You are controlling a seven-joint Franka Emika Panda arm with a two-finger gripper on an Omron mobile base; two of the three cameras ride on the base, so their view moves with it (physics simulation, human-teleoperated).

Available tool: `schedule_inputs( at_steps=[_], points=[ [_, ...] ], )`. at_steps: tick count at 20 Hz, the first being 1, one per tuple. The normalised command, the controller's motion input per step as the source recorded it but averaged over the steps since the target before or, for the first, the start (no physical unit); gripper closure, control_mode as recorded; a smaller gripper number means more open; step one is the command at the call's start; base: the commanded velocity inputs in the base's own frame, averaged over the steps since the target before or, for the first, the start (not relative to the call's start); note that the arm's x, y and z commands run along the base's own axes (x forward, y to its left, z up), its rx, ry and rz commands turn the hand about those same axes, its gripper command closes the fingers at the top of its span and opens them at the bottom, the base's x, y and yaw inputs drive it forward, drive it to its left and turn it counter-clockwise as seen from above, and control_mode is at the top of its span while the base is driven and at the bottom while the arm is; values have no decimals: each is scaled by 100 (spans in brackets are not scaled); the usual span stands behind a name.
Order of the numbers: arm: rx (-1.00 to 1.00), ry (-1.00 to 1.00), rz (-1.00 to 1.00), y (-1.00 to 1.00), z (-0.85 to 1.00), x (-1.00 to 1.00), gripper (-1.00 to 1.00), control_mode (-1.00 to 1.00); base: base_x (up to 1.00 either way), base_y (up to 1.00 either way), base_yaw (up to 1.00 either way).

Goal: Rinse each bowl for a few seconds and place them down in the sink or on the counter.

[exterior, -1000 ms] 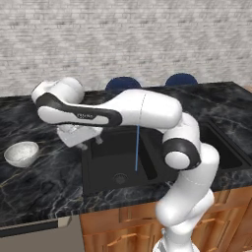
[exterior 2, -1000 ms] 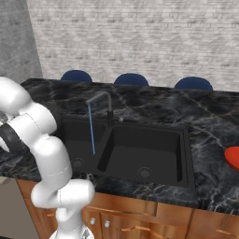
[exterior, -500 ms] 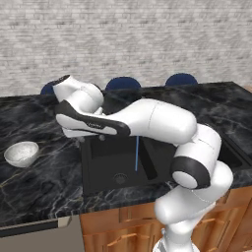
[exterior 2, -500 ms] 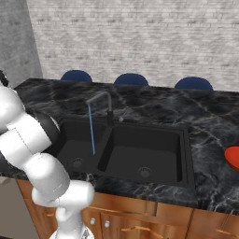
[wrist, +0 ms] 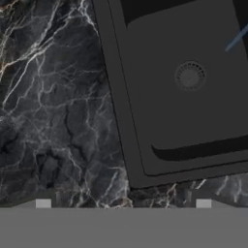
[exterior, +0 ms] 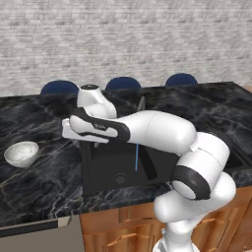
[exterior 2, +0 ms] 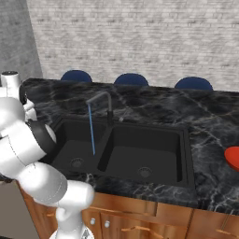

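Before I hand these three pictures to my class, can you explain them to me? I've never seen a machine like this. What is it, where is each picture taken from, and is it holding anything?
It is a white robot arm in a computer-drawn kitchen. Two pictures come from cameras behind it, to its left and its right. The third looks down from a camera on its hand.

The black marble counter holds a black double sink. A thin stream of water runs from the tap into one basin. A small white bowl sits on the counter beside the sink, untouched. Something red shows at the edge on the other side.

The hand camera sees the counter and a sink drain. Nothing shows between the pincer tips, though I cannot tell if they are open.
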Motion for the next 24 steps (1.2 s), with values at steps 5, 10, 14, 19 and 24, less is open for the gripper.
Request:
schedule_inputs(
  at_steps=[5, 10, 14, 19, 24],
  points=[
    [21, 0, 14, 54, -15, 50, -100, -100, 0, 0, 0],
    [11, 0, 12, 59, -3, 45, -100, -100, 0, 0, 0],
    [2, 0, 8, 68, 0, 38, -100, -100, 0, 0, 0],
    [-5, 0, 2, 72, 0, 29, -100, -100, 0, 0, 0],
    [-15, 2, 0, 77, 0, 29, -100, -100, 0, 0, 0]
  ],
)
